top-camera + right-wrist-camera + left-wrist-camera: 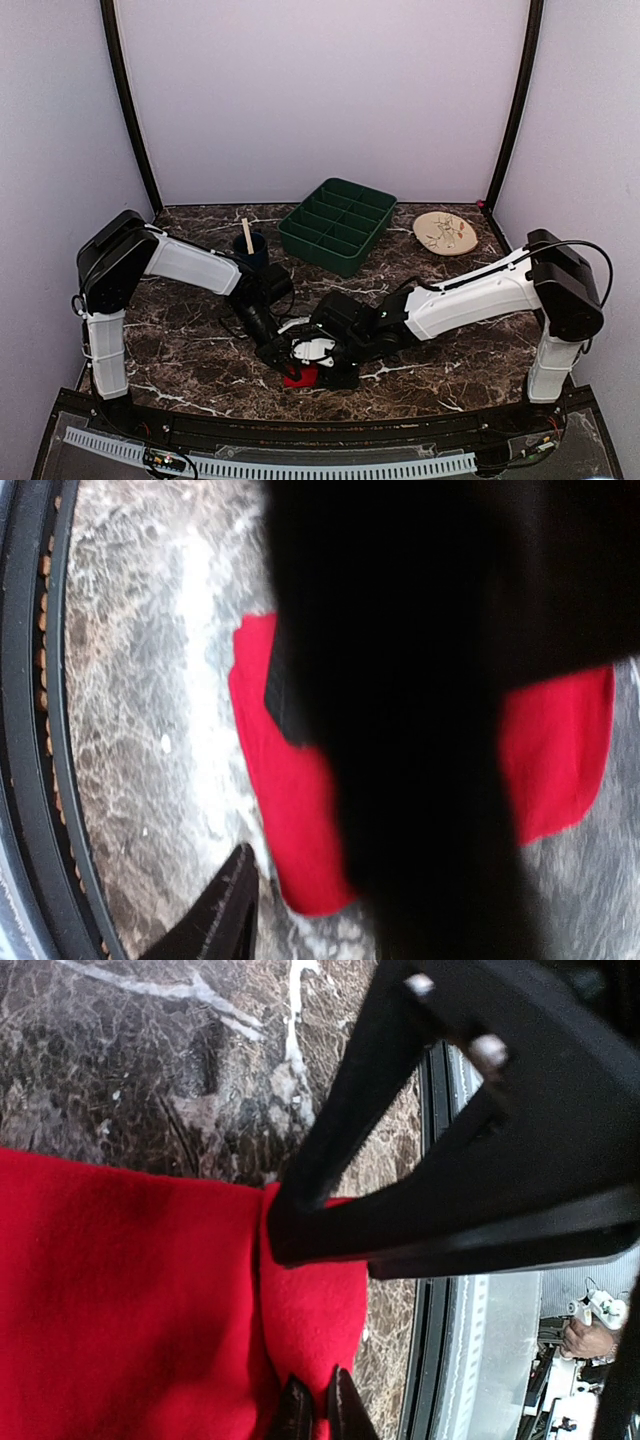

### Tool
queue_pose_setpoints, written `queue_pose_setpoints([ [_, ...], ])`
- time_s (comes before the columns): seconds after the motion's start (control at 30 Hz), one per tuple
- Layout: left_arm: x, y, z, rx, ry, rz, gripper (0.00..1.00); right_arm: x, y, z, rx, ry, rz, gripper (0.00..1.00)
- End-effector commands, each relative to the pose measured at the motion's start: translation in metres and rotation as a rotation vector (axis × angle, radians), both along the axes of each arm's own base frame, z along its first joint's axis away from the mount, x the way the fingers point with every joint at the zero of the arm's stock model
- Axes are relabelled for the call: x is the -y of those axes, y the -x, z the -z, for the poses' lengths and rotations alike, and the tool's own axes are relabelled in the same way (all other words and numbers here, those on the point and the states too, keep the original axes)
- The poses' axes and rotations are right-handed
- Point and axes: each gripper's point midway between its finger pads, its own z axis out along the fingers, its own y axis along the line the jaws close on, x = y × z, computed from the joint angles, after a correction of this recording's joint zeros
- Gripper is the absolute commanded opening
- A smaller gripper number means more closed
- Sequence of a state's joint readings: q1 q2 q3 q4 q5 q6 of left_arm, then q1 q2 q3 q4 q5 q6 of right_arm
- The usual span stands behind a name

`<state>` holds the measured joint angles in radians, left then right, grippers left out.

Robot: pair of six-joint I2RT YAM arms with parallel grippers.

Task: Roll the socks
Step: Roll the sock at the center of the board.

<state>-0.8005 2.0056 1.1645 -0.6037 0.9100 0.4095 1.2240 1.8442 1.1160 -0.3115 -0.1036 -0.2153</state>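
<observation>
Your red sock (298, 378) lies on the table (190, 350) close to its near edge, about the middle, and from above both grippers cover most of it.

In your left wrist view the red sock (130, 1290) spreads over the marble. A crease runs down its right part to the left gripper (318, 1412). The fingertips (296, 1415) stand almost together on that crease, clenched on a fold of the red sock.

From above, the left gripper (272, 352) reaches the sock from the far left and the right gripper (322, 368) from the right. The two are touching or nearly so over the fabric. In the left wrist view the right gripper shows as a black wedge with its tip at the sock's edge.

Your right wrist view is mostly blocked by a blurred black mass, with red sock (290, 810) showing on both sides of it. Only one finger (215, 920) shows at the bottom, over bare marble just beside the sock. The right jaws are partly open.

Farther off, a dark cup (254, 252) holding a stick (246, 235) stands to the far left of the sock. A green tray (315, 250) sits far middle, and a round plate (460, 245) lies just right of the tray.
</observation>
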Motion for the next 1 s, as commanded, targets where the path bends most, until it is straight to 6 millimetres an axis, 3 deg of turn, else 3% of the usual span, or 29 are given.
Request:
queue_pose_setpoints([
  [0.0,0.000,0.006,-0.004,-0.026,0.016,0.030,0.06,-0.020,-0.009,-0.007,0.050,-0.034,-0.021,0.38],
  [0.27,0.000,0.006,-0.005,-0.039,0.018,0.030,0.06,-0.025,-0.011,-0.001,0.046,-0.033,-0.024,0.32],
  [0.6,-0.001,0.002,-0.005,-0.038,0.015,0.026,0.07,-0.018,-0.007,0.012,0.022,-0.002,-0.022,0.09],
  [0.73,-0.003,-0.001,-0.003,-0.034,-0.005,0.011,0.13,-0.017,-0.007,0.013,0.012,0.001,-0.013,0.01],
  [0.97,-0.010,-0.012,-0.003,0.010,-0.022,-0.055,0.23,-0.016,-0.011,0.009,0.004,-0.007,-0.001,0.00],
])
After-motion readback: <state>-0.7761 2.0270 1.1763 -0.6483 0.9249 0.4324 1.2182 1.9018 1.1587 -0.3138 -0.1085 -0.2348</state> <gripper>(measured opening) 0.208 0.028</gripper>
